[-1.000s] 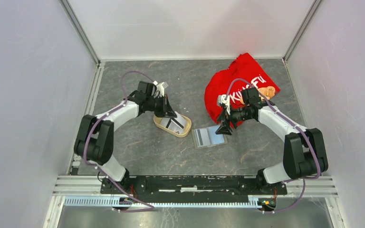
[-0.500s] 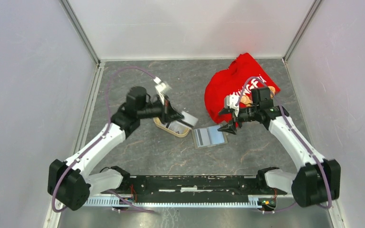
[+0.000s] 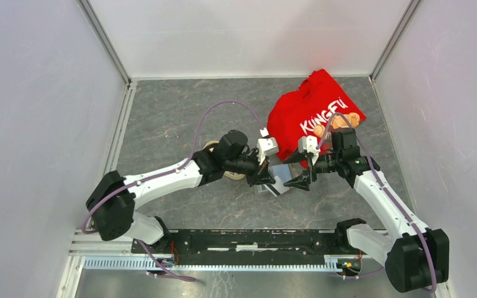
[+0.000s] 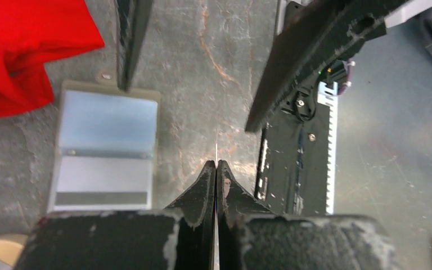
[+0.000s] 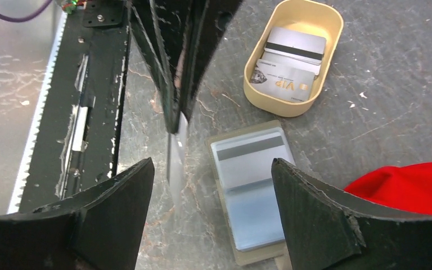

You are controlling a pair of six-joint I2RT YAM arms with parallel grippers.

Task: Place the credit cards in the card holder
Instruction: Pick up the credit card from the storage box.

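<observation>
The card holder (image 5: 253, 185) lies open and flat on the grey table, pale pockets up, a dark stripe at its far end. It also shows in the left wrist view (image 4: 104, 152). My left gripper (image 4: 217, 164) is shut on one credit card (image 5: 177, 160), held face up in the air above the holder's near side. More credit cards (image 5: 289, 64) lie in the beige oval tray (image 5: 259, 93). My right gripper (image 5: 211, 169) hangs open above the holder, its fingers on either side of the holder and the held card, holding nothing. From above, both grippers, left (image 3: 266, 179) and right (image 3: 299, 177), meet at the holder (image 3: 281, 172).
A crumpled red shirt (image 3: 310, 115) with pale lettering lies at the back right, close behind the holder. The left arm (image 3: 180, 174) stretches across the tray and hides most of it from above. The black base rail (image 3: 254, 239) runs along the near edge.
My left arm has swung right from the tray, carrying a card to the card holder. My right gripper has shifted slightly toward the holder and opened wider.
</observation>
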